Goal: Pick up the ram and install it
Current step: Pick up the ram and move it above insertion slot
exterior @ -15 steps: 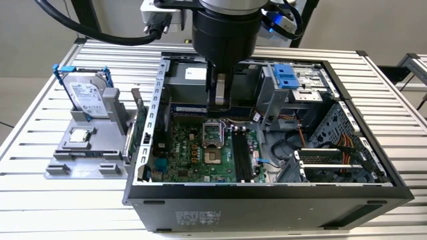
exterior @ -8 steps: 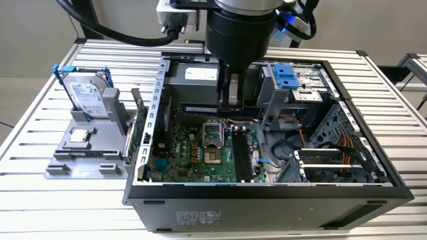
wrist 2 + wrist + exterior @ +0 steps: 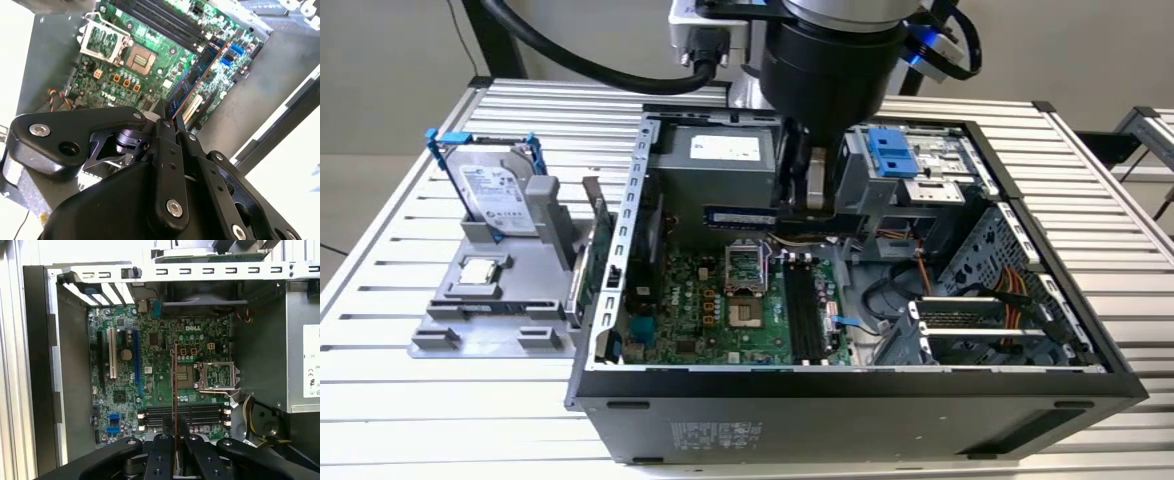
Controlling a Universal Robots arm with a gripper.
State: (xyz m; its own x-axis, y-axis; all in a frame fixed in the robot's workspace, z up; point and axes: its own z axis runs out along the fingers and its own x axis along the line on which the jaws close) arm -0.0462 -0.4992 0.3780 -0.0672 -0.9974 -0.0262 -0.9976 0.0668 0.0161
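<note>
Though half-hidden — ram (image 3: 197, 75) in tool (image 3: 169, 114).

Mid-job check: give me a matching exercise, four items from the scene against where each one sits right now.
Things
1. the ram
2. the hard drive
3. the processor chip
4. the memory slots

Places
A. lying flat on the grey holder outside the case
B. on the motherboard, no stick in them
C. clamped in the gripper above the motherboard
D. standing upright in the grey holder

Pairs: 1-C, 2-D, 3-A, 4-B
</note>
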